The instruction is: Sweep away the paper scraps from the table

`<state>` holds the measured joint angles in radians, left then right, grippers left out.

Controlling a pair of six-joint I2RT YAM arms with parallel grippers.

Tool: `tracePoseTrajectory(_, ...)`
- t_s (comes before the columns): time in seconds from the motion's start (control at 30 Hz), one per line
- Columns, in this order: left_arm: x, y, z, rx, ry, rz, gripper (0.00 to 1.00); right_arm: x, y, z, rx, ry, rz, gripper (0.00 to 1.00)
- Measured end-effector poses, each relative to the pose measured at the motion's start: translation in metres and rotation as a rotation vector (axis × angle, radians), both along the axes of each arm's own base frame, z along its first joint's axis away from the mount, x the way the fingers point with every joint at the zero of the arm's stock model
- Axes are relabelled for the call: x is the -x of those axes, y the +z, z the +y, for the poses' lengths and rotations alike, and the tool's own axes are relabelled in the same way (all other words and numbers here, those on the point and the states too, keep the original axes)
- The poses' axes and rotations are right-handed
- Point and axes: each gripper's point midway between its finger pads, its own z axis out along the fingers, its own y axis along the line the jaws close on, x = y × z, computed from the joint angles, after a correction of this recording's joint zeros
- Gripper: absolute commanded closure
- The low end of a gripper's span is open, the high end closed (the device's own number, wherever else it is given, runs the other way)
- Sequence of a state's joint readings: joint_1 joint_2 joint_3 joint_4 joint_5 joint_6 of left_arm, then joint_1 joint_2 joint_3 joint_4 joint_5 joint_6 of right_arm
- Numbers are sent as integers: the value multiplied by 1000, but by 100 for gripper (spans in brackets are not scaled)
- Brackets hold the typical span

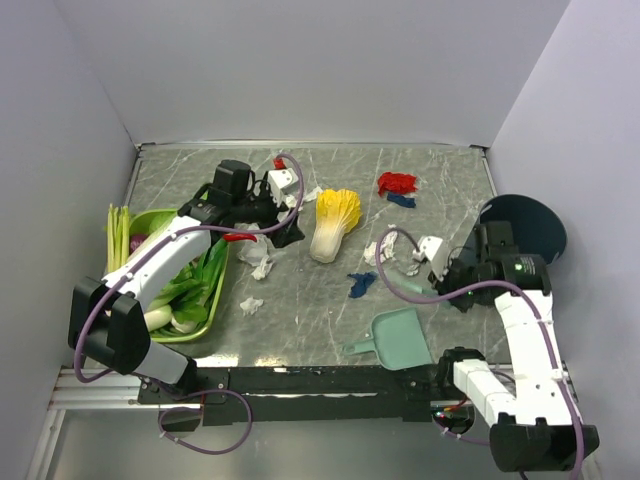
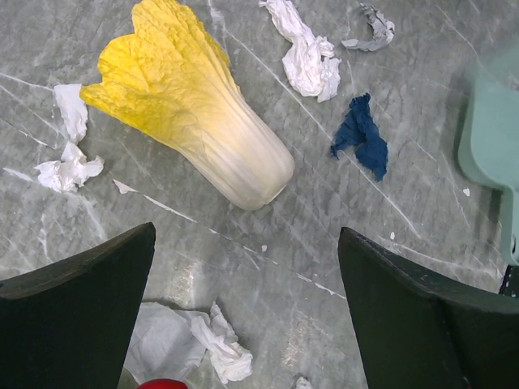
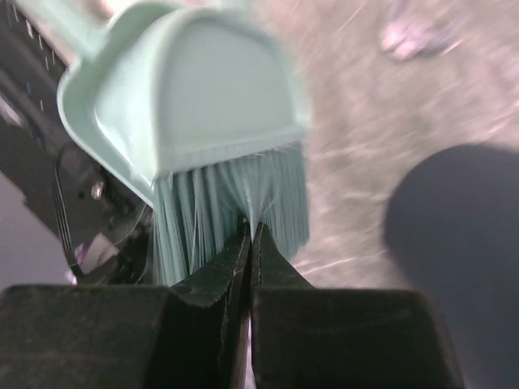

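Observation:
Several paper scraps lie on the marble table [image 1: 300,320]: white wads [image 1: 262,255] [image 1: 250,305] [image 1: 375,250], a blue one [image 1: 360,283] and a red one [image 1: 397,182]. My left gripper [image 1: 275,225] [image 2: 246,235] hangs wide open over bare table, with a white scrap [image 2: 219,344] just under it. Beyond it lie a white wad [image 2: 308,57] and a blue wad [image 2: 361,138]. My right gripper [image 1: 440,285] [image 3: 251,227] is shut, and the teal brush bristles [image 3: 219,211] fan out from its tips. The brush [image 1: 408,286] points left, just above the dustpan [image 1: 400,338] [image 3: 195,89].
A yellow-white napa cabbage [image 1: 335,222] [image 2: 195,121] lies mid-table among the scraps. A red chili [image 1: 237,237] sits by the left gripper. The green vegetable tray [image 1: 205,325] stands at the left. A dark blue round bin [image 1: 525,225] sits off the right edge. Grey walls close in on three sides.

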<state>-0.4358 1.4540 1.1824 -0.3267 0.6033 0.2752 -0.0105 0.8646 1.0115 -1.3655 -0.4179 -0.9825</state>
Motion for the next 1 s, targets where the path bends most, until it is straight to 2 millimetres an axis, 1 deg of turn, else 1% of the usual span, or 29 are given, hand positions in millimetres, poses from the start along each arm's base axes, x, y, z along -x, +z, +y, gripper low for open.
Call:
tracePoseTrajectory(0.07,0,-1,0,-1,-1,3,2,-13,12,5,-32,-5,-25,100)
tracePoseTrajectory(0.1,0,-2,-1,-1,-2,4,1,-15,13,8,-46,-2,-25,100)
tracePoseTrajectory(0.27,3,-5,-4,-8,-23,8,3,-18,8,22,-77,27,16,100)
tracePoseTrajectory(0.4,8,-4,-6,-2,-73,-5,7,-20,9,37,-115,72,41,100)
tracePoseTrajectory(0.5,21,5,-11,11,-182,-63,5,-27,15,52,-165,102,71,100)
tracePoseTrajectory(0.67,37,31,-21,22,-344,-236,6,-44,34,77,-225,170,68,100)
tracePoseTrajectory(0.8,36,50,-37,1,-457,-352,7,-65,55,104,-294,218,71,100)
tracePoseTrajectory(0.87,34,53,-44,-9,-486,-394,6,-76,64,116,-324,233,72,100)
tracePoseTrajectory(0.93,36,51,-48,-23,-512,-422,6,-89,73,130,-356,248,79,100)
tracePoseTrajectory(1.0,38,49,-51,-28,-529,-441,7,-98,77,142,-379,264,82,100)
